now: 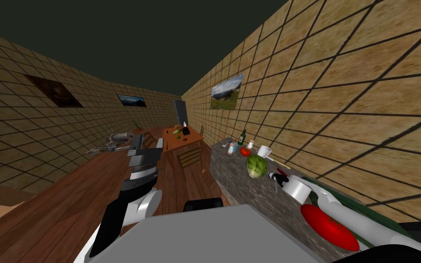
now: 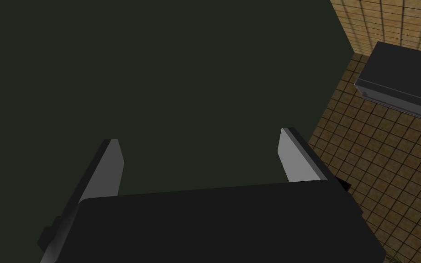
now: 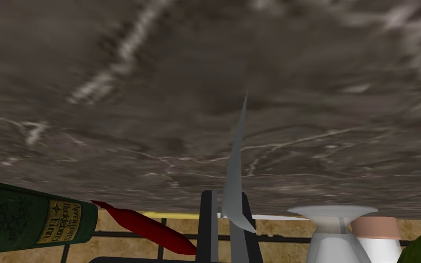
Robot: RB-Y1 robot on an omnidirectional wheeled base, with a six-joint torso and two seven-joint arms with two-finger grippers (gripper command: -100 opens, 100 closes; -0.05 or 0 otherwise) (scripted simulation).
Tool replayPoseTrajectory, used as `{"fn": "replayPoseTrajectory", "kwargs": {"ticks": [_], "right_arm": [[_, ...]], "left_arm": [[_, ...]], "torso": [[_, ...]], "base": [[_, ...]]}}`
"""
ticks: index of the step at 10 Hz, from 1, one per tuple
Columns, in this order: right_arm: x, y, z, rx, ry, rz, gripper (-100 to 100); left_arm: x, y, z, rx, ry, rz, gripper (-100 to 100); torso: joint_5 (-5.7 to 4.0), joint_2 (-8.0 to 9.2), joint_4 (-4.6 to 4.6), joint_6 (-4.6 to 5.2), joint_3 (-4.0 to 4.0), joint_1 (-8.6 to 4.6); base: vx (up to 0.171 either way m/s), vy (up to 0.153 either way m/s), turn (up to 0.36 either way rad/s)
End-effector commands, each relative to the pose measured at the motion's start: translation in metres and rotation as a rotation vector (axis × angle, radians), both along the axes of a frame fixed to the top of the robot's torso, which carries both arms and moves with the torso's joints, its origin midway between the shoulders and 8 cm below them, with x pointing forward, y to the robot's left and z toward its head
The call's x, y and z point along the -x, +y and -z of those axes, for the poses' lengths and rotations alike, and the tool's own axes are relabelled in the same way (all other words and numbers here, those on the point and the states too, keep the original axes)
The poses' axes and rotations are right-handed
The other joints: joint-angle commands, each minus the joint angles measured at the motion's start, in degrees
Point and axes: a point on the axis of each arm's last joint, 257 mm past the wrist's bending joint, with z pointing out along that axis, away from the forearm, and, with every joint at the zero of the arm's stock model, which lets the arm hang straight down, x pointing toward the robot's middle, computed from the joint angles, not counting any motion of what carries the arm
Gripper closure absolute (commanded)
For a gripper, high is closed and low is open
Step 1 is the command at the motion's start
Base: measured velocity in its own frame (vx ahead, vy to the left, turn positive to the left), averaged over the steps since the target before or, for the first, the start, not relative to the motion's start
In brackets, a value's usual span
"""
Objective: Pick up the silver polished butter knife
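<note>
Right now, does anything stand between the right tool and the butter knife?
Nothing visible does. The right tool is shut on a thin grey blade, apparently the butter knife, held over bare stone counter. The red chili, white cup and green book lie aside by the wall.

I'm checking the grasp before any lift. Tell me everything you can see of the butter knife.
The butter knife shows as a thin, plain light grey blade, seen almost edge-on, with no shine. It rises from between the right gripper's fingers, which stand close together against it. It is broadest, with a curved heel, by the fingers and tapers to a sharp point. No handle shows. Its tip stands in front of the grey veined stone counter; whether it touches cannot be told.
</note>
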Motion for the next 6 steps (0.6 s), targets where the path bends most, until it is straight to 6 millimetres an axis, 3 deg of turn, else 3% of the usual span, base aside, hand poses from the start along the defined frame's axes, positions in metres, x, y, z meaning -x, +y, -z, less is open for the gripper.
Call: {"fn": "replayPoseTrajectory", "kwargs": {"ticks": [1,5,6], "right_arm": [[-0.0042,0.0018,-0.0031,0.003,0.001,-0.023,100],[-0.01,0.0049,-0.0065,0.004,-0.004,-0.046,100],[-0.0103,0.0049,-0.0068,0.005,-0.002,-0.049,0]], "left_arm": [[0.0,0.0,0.0,0.0,0.0,0.0,0],[0.0,0.0,0.0,0.0,0.0,0.0,0],[0.0,0.0,0.0,0.0,0.0,0.0,0]], "torso": [[0.0,0.0,0.0,0.0,0.0,0.0],[0.02,0.01,-0.02,0.07,0.0,0.0],[0.0,0.05,-0.02,0.01,0.01,-0.05]], "base": [[0.039,0.024,-0.091],[0.037,0.029,-0.098],[0.0,0.0,0.0]]}}
